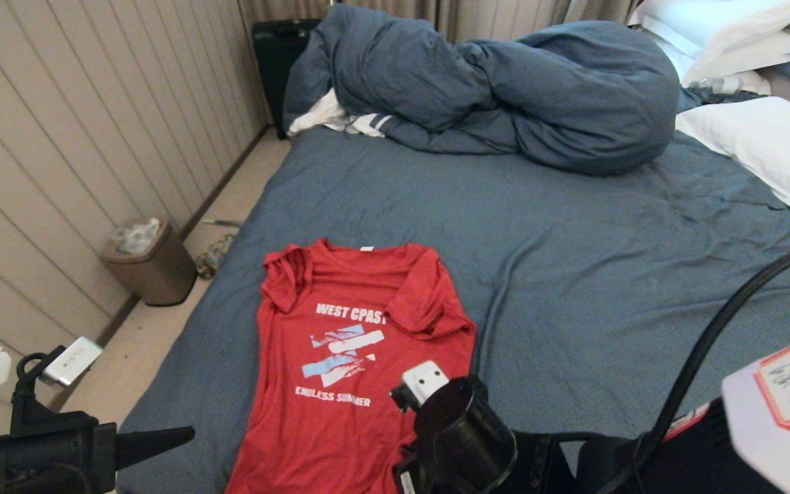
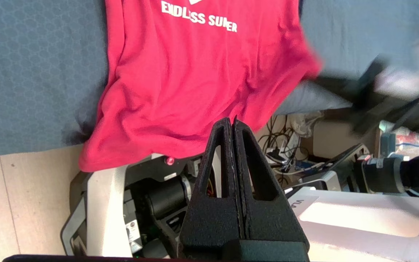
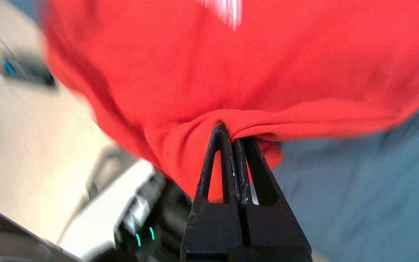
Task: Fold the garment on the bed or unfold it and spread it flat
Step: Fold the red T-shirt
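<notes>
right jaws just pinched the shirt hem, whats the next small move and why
Probably lift the right gripper a little and carry the hem up the shirt toward the collar. Its jaws are shut on a bunch of the red T-shirt at the lower edge, which hangs over the near edge of the bed, with both sleeves already turned in. The left gripper is shut on nothing, off the bed.

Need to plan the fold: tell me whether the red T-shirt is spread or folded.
Mostly spread: the red T-shirt lies print-up on the bed, both sleeves tucked inward; the right gripper pinches its hem.

Bed (image 1: 573, 274) with garment (image 1: 340, 357), duvet (image 1: 505, 89), pillows (image 1: 772, 144)
</notes>
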Motion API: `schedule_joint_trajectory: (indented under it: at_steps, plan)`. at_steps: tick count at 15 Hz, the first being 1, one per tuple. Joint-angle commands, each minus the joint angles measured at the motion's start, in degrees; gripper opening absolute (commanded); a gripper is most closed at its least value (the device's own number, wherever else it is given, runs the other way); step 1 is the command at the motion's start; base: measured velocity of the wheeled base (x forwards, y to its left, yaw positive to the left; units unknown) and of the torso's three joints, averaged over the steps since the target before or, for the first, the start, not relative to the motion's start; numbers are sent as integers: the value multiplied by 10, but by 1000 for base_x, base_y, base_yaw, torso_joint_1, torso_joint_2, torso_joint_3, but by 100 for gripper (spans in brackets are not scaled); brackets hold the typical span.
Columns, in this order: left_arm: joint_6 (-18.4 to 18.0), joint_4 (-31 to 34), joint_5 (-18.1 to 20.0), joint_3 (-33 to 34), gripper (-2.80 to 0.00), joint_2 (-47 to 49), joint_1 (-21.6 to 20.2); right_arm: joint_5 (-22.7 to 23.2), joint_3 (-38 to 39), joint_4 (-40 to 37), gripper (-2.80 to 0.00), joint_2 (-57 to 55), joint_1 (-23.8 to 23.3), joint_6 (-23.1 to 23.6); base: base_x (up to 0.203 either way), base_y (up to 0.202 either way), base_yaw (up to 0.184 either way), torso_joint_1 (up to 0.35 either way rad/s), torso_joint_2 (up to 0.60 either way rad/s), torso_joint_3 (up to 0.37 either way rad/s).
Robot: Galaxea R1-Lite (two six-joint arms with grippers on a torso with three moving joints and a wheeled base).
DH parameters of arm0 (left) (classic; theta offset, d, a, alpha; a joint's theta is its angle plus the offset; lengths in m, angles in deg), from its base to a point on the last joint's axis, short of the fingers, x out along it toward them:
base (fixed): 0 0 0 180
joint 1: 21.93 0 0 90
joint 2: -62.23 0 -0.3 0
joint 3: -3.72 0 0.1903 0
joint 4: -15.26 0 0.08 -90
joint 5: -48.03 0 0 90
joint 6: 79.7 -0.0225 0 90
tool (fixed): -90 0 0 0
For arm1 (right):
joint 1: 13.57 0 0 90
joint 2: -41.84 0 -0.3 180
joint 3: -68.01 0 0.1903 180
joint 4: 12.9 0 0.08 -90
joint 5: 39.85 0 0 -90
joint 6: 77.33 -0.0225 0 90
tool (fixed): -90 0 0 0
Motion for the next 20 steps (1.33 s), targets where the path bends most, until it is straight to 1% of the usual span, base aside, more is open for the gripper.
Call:
schedule_joint_trajectory:
  at_steps: [1, 4, 8, 10, 12, 14, 15, 18, 19, 20]
  plan:
    - [0, -2, 2, 1, -280, -1, 0, -1, -35, 0, -280, 29, -19, 5, 0, 0, 0, 0, 0, 0]
    - [-1, 1, 1, -3, -280, -9, -2, 0, -89, -7, -280, 36, -74, 27, 0, 0, 0, 0, 0, 0]
    - [-3, 11, 1, -24, -280, 6, -1, 3, -168, -38, -280, 23, -125, 31, 0, 0, 0, 0, 0, 0]
    - [-2, 24, 1, -53, -280, 16, -1, 4, -225, -62, -280, 4, -145, 33, 0, 0, 0, 0, 0, 0]
    - [-3, 52, 1, -93, -280, 26, 1, 5, -298, -102, -280, -21, -167, 35, 0, 0, 0, 0, 0, 0]
    - [-3, 92, -1, -143, -280, 56, 18, 5, -377, -145, -280, -61, -194, 35, 0, 0, 0, 0, 0, 0]
    - [-3, 106, -8, -165, -280, 77, 31, 5, -409, -161, -280, -84, -205, 35, 0, 0, 0, 0, 0, 0]
    - [-19, 117, -60, -211, -280, 141, 86, 5, -478, -195, -280, -126, -223, 38, 0, 0, 0, 0, 0, 0]
    - [-29, 118, -72, -223, -280, 159, 104, 5, -490, -204, -280, -133, -225, 41, 0, 0, 0, 0, 0, 0]
    - [-50, 118, -87, -231, -280, 173, 120, 5, -500, -207, -280, -140, -226, 42, 0, 0, 0, 0, 0, 0]
